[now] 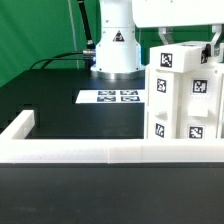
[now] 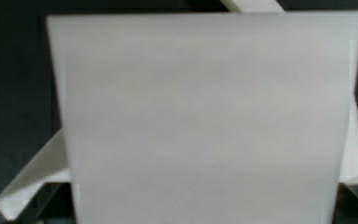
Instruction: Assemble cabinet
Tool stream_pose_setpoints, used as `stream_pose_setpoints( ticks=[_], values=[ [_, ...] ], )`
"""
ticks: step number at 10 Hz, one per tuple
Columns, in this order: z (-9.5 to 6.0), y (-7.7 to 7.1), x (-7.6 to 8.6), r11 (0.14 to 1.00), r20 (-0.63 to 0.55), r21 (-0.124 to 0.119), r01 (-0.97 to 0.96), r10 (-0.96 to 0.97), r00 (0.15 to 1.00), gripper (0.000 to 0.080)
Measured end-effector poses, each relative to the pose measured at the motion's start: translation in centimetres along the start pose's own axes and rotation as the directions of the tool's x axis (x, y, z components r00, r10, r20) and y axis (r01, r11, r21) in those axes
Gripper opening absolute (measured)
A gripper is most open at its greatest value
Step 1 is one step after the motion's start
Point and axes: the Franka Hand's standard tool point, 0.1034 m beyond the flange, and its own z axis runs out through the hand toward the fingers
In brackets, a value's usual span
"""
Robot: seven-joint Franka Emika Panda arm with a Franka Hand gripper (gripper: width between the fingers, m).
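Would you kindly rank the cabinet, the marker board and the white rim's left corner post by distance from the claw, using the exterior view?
1. Cabinet: directly under the claw, right side.
2. Marker board: centre, on the table.
3. Corner post: far left.

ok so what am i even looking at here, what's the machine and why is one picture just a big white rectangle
The machine is a robot arm; its white base stands at the back of a black table. The exterior view comes from a camera off the arm, looking across the table. In it, on the exterior view's right, stands the cabinet, a white boxy body marked with small black-and-white tags. The flat white sheet with tags is the marker board, fixed to the table. The low white rim borders the table.

The other picture comes from a camera on the arm's wrist. The white rectangle is a white panel filling the view, very close. The gripper seems to flank it, but whether it is clamped is unclear.
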Motion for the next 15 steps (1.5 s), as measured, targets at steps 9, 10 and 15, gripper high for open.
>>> stream_pose_setpoints(
  ticks=[9,10,15],
  values=[
    [-0.1,-1.1,-1.0,0.630,0.044,0.020,-0.776,0.775,0.630,0.0563],
    [-0.1,-1.2,-1.1,0.578,0.047,0.021,-0.816,0.815,0.578,0.0563],
    [-0.2,-1.7,-1.0,0.377,0.113,0.002,-0.926,0.920,0.375,0.0563]
  ],
)
